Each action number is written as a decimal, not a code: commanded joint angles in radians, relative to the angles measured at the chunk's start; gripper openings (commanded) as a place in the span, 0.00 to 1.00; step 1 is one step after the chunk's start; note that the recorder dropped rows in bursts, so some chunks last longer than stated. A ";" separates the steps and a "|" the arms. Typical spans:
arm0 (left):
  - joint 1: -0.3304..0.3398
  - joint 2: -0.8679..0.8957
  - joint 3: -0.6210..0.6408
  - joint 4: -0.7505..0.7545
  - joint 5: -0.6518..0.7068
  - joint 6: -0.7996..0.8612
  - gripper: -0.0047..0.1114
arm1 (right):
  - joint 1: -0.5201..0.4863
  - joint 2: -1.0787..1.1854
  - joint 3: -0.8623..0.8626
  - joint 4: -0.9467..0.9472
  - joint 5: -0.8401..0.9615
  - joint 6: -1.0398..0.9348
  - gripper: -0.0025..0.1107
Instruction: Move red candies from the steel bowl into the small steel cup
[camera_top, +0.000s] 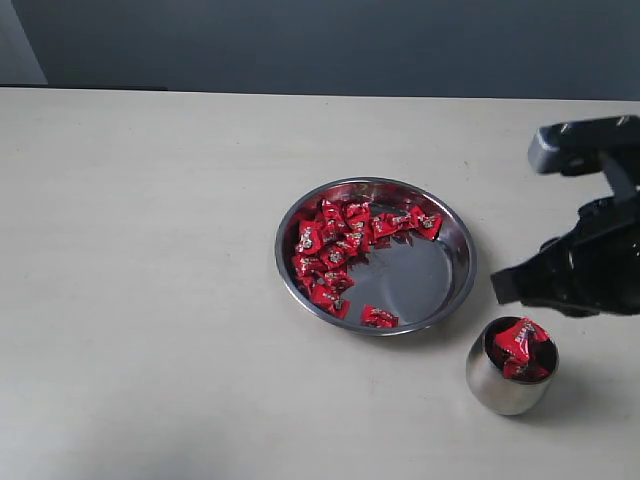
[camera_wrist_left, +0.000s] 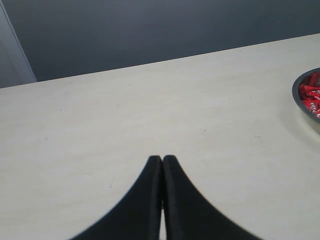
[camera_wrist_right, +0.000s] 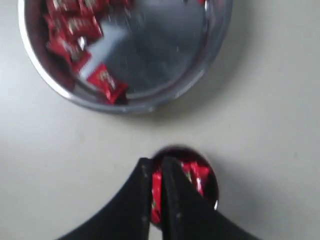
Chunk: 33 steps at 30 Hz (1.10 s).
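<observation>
Exterior view: the bowl (camera_top: 410, 275) is sitting near the middle of the table (camera_top: 150, 250), with red candies (camera_top: 335, 250) lying inside it in an arc from 1 o'clock round through 9 to 7 o'clock, and one lone candy (camera_top: 378, 317) lying at 6 o'clock against the rim. The 3 o'clock half of the bowl floor is showing bare. The cup (camera_top: 500, 385) is standing upright at 4 o'clock from the bowl, near it but apart, and is holding several candies (camera_top: 520, 345) that are rising above its rim. The right gripper (camera_top: 505, 287) is hanging just above the cup, at its 12 o'clock.

Right wrist view: the right gripper (camera_wrist_right: 156, 161) is hovering over the cup's mouth, its jaws standing almost together with a thin slit showing red; whether they are pinching anything cannot be told.

Left wrist view: the left gripper (camera_wrist_left: 162, 158) is hanging over bare table, jaws pressed together on nothing
</observation>
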 joint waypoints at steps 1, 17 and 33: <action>-0.008 -0.004 0.001 0.002 -0.007 -0.006 0.04 | -0.004 -0.153 0.000 -0.010 -0.156 0.001 0.02; -0.008 -0.004 0.001 0.002 -0.007 -0.006 0.04 | -0.004 -0.332 0.000 -0.331 -0.204 0.084 0.02; -0.008 -0.004 0.001 0.002 -0.007 -0.006 0.04 | -0.473 -0.707 0.346 -0.203 -0.357 0.113 0.02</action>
